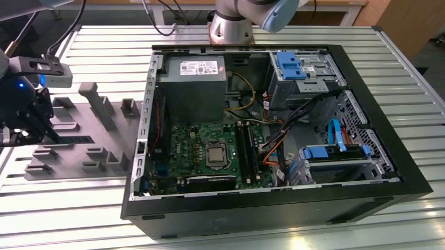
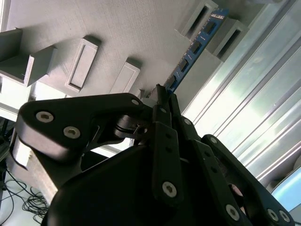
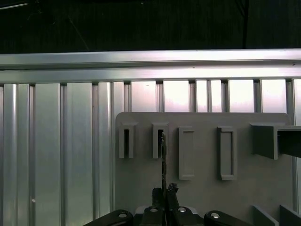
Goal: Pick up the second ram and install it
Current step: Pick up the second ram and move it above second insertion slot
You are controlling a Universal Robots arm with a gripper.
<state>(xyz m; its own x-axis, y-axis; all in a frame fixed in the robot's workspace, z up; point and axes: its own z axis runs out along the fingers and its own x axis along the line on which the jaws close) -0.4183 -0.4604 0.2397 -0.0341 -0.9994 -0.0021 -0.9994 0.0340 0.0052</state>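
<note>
gripper (image 2: pixel 160 96) clamped on near end of second ram (image 2: pixel 194 46); stick is held edge-up above grey holder tray (image 1: pixel 104 133) at exterior view's left, likely so fingers reach its flat faces

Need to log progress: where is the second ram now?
On the exterior view's left, the second ram is held above the grey holder, beside the computer case, one end in the gripper.

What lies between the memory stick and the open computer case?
In the exterior view, the grey holder tray and its upright posts lie between the memory stick and the computer case.
</note>
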